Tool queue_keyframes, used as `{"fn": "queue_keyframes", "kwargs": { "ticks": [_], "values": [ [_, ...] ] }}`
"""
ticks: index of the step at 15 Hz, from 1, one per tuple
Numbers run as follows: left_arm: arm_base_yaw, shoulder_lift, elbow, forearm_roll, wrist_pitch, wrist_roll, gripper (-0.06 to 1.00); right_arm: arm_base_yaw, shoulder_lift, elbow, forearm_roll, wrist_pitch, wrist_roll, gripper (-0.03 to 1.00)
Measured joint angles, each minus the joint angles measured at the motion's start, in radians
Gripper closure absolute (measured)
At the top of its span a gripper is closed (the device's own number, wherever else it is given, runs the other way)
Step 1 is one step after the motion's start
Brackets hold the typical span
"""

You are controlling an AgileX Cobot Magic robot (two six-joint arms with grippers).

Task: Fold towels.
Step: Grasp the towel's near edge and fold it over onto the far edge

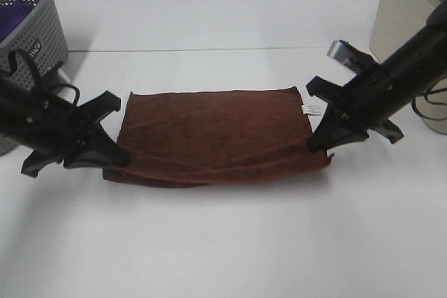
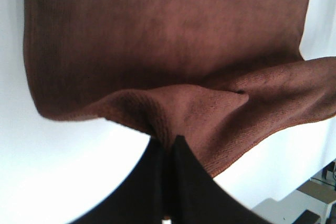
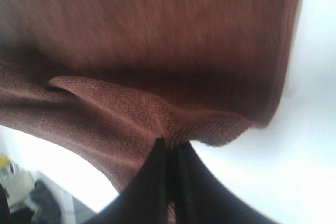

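- Nearest us in the exterior view, the towel's (image 1: 213, 134) front edge hangs lifted off the table (image 1: 223, 242) between the left gripper (image 1: 117, 157) and the right gripper (image 1: 325, 143); uneven travel could skew our fold.
- The left wrist view shows us fingers pressed together on a corner; so thin a bite may slip.
- Right wrist view: the same pinch on the other corner.

Little readable here. The grey basket (image 1: 50, 26) carries dark lettering, part of it reading "nco". The white tag (image 1: 311, 109) on the towel (image 1: 209, 137) shows only specks.
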Motion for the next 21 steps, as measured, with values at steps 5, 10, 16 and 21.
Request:
{"fn": "queue_keyframes", "kwargs": {
  "ticks": [5,10,16,21],
  "values": [
    [0.000,0.060,-0.284,0.129,-0.035,-0.092,0.94,0.000,0.123,-0.346,-0.021,0.038,0.031,0.97],
    [0.000,0.231,-0.533,0.221,-0.049,-0.118,0.94,0.000,0.305,-0.633,-0.093,0.049,0.120,0.97],
    [0.000,0.367,-0.579,0.252,-0.093,-0.132,0.94,0.000,0.457,-0.699,-0.120,0.026,0.138,0.97],
    [0.000,0.390,-0.582,0.248,-0.071,-0.108,0.43,0.000,0.464,-0.701,-0.077,0.069,0.138,0.47]
  ]
}}
